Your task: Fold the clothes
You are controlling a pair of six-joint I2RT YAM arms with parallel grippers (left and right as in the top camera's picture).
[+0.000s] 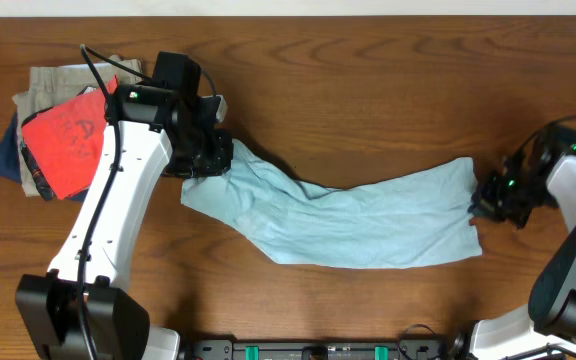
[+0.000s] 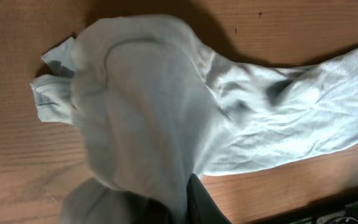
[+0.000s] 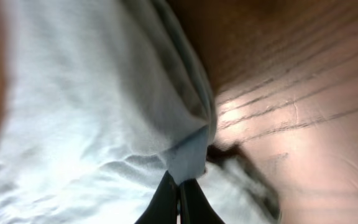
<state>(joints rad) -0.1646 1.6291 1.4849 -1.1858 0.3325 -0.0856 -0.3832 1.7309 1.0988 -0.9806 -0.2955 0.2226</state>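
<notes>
Light-blue garment [image 1: 368, 220]: lies wrinkled across the middle of the overhead frame, drawn out in a long band from centre-left to centre-right. It sags lower in the frame around its middle.
Left end of garment: bunched and raised off the wood at the left gripper [image 1: 208, 158]. In the left wrist view the cloth drapes in a rounded hump over the fingers, with a small folded hem at upper left.
Left gripper: closed tight with the garment's end gathered in it. Only one dark finger [image 2: 197, 200] shows, at the bottom edge, under the cloth.
Right gripper [image 3: 179, 186]: two dark fingers pressed together, pinching the middle of the garment's end edge at the bottom centre of the right wrist view.
Right end of garment: its edge meets the right gripper at centre-right of the overhead frame.
Table [image 1: 368, 80]: dark brown wood grain.
Stack at upper left: red-orange T-shirt [image 1: 63, 140] on top, a khaki garment [image 1: 58, 82] under it, a navy garment [image 1: 6, 160] showing at the left edge. It lies just beside the left arm, apart from the light-blue garment.
</notes>
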